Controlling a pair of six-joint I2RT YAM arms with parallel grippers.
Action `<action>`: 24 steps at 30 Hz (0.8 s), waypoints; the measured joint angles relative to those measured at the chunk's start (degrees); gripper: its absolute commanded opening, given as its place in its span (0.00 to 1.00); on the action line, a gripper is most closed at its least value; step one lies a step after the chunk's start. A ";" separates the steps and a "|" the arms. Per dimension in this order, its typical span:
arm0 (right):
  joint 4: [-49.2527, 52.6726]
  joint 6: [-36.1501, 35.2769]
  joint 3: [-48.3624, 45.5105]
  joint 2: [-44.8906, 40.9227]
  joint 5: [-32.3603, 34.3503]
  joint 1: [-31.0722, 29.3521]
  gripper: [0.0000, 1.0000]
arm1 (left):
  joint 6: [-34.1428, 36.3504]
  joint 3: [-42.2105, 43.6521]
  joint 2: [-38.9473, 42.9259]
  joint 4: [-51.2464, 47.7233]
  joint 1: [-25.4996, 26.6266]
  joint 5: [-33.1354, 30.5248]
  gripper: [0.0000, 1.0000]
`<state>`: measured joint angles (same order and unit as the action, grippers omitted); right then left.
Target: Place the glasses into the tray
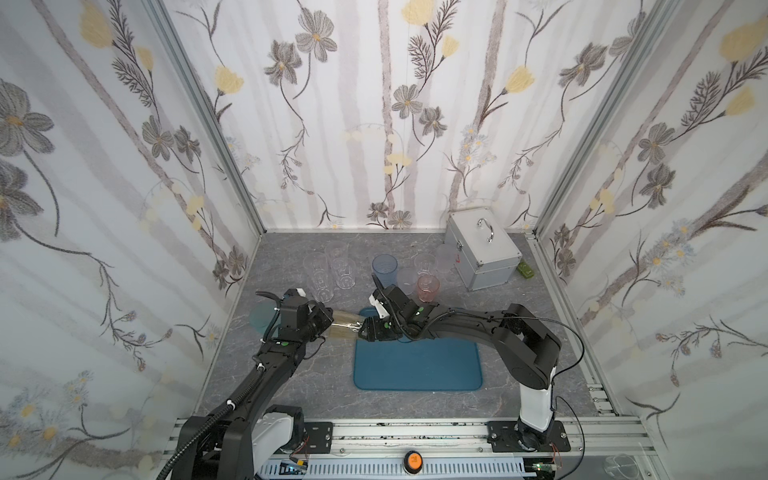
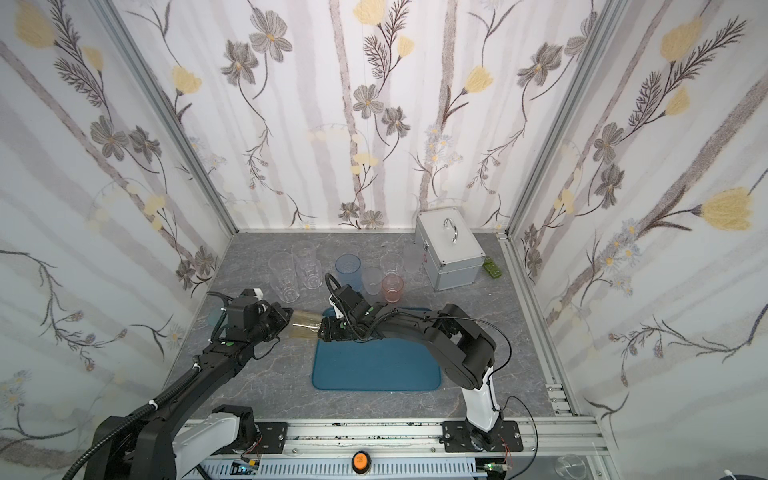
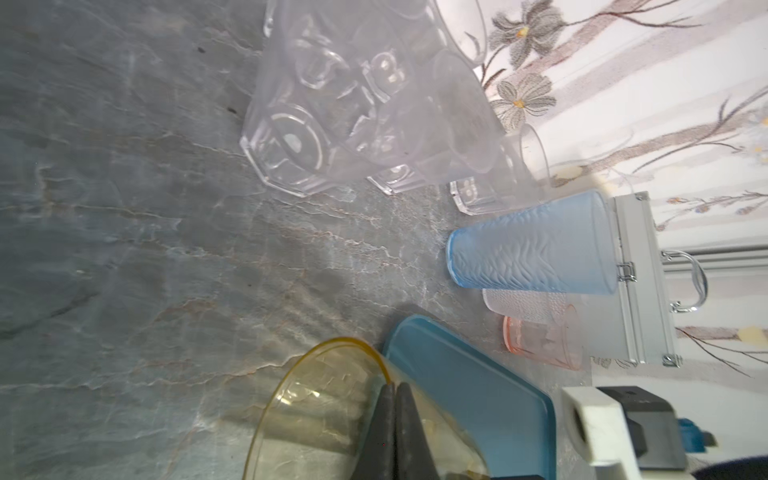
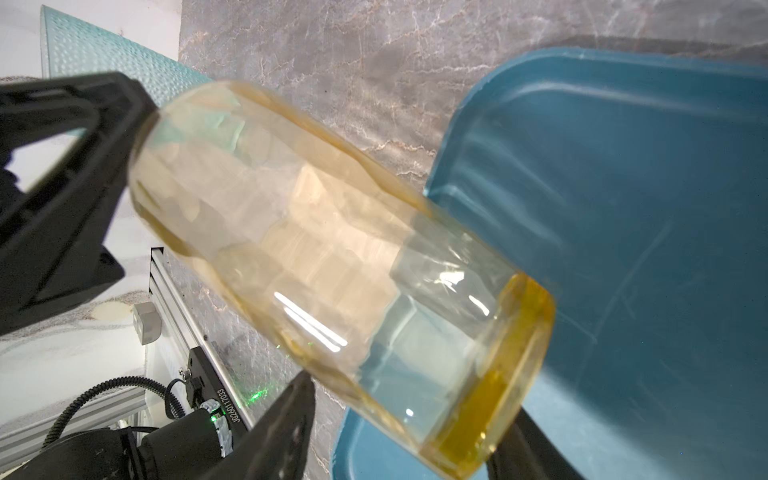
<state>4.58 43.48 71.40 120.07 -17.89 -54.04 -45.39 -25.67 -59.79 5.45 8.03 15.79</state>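
Closest, the amber glass (image 4: 332, 270) fills the right wrist view, lying on its side in the air with its thick base over the corner of the tray (image 4: 623, 187). At that base the right claw (image 1: 362, 329) clasps it between its fingers, while the left claw (image 3: 394, 392) pinches the rim wall, fingers pressed together. In both top views the tray lies at lower centre on the tabletop (image 1: 291, 382). Above it in the frame, the clear glasses (image 1: 320, 274), blue glass (image 1: 384, 268) and pink glass (image 1: 428, 287) stand on the tabletop.

Silver case (image 1: 482, 259) w/ handle, back right; small green obj (image 1: 527, 270) just beside; orange button (image 1: 413, 459) front rail.
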 measured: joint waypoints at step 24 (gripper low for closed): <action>-5.25 1.05 -3.15 0.83 -1.68 3.32 0.62 | 7.93 -7.34 -5.01 -6.34 -3.39 -0.92 0.72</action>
<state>-0.67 44.53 68.25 120.90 -19.57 -50.72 -37.45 -33.01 -64.79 -0.89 4.64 14.87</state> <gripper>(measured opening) 0.624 0.715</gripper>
